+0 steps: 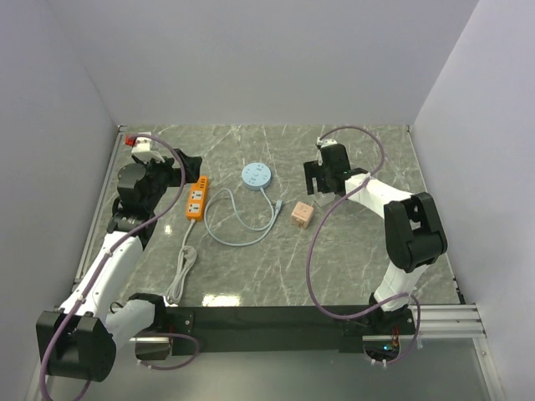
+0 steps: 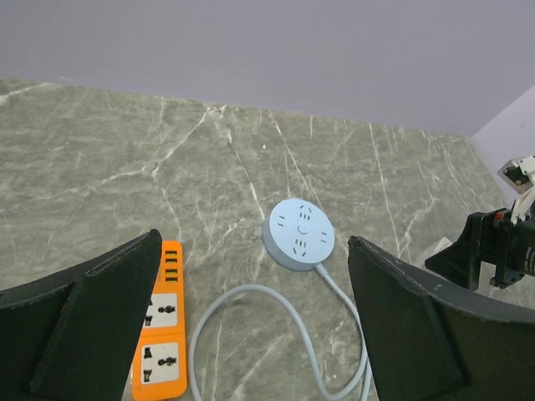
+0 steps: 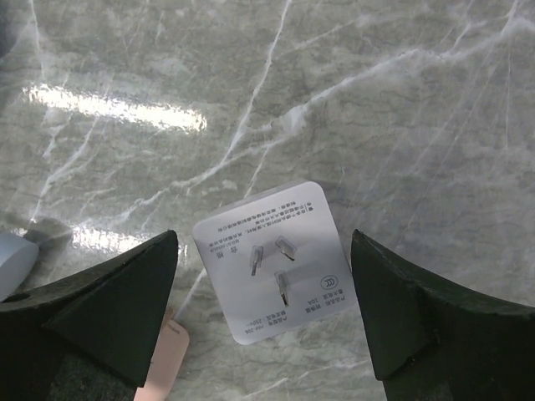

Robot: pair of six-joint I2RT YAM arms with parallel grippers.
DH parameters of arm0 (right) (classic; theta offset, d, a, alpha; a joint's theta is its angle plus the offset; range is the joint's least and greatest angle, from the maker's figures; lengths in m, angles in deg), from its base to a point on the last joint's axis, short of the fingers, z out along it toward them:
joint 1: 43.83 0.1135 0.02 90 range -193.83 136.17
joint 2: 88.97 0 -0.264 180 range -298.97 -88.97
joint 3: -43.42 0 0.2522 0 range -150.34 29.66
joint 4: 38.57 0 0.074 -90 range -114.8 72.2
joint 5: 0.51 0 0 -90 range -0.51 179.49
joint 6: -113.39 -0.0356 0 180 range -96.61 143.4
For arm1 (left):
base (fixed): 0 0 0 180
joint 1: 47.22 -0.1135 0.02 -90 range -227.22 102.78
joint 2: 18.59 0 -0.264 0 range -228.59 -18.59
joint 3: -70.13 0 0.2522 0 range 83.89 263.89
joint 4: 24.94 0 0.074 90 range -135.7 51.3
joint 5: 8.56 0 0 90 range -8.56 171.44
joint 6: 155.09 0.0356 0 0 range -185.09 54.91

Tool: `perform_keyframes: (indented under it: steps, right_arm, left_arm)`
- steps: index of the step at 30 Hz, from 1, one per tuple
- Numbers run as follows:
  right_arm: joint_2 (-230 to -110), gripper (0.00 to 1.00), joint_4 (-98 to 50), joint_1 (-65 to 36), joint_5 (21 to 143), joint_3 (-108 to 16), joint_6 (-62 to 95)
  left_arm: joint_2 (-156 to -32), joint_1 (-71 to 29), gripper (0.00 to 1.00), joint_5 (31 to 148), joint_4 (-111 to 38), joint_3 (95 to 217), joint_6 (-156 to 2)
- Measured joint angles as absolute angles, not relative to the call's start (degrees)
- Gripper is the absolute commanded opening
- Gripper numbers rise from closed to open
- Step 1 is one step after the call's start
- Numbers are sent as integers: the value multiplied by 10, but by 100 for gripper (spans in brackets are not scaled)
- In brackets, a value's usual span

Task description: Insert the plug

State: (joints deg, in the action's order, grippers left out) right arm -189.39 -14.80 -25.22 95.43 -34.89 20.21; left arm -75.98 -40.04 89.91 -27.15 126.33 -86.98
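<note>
Right wrist: prongs on square plug, indistinct overhead; right gripper (image 3: 264,236) released.
Left wrist: slots on round socket (image 2: 299,234); left gripper (image 2: 255,240) released.

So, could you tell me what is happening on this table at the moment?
Two robot arms are setting up to insert a plug. The right gripper hovers open by the white square adapter, which lies prongs up and is not gripped. The left gripper is open beside the orange power strip. The adapter is not yet plugged in.
</note>
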Motion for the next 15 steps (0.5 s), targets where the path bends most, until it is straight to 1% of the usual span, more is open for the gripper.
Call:
perform_keyframes:
  steps: [5, 7, 8, 9, 11, 12, 14, 15]
  right_arm:
    - [-1894, 90, -134, -252, 954, -349, 203]
    - [-1895, 88, -124, -252, 955, -350, 203]
    - [-1897, 87, -119, -252, 955, -352, 203]
    - [-1900, 82, -114, -252, 956, -354, 202]
    - [-1907, 77, -106, -252, 956, -360, 200]
    - [-1908, 64, -105, -252, 955, -360, 200]
    - [-1908, 48, -101, -253, 952, -360, 200]
    - [-1908, 37, -101, -254, 950, -360, 197]
  left_arm:
    - [-770, -400, 99, 905, -272, 1263, -870]
    - [-771, -400, 99, 906, -272, 1263, -870]
    - [-771, -400, 99, 906, -272, 1263, -870]
    - [-771, -400, 99, 906, -272, 1263, -870]
    - [-771, -400, 99, 906, -272, 1263, -870]
    - [-770, -400, 99, 906, -272, 1263, -870]
    - [-770, -400, 99, 906, -272, 1263, -870]
    - [-770, -400, 99, 906, -272, 1263, -870]
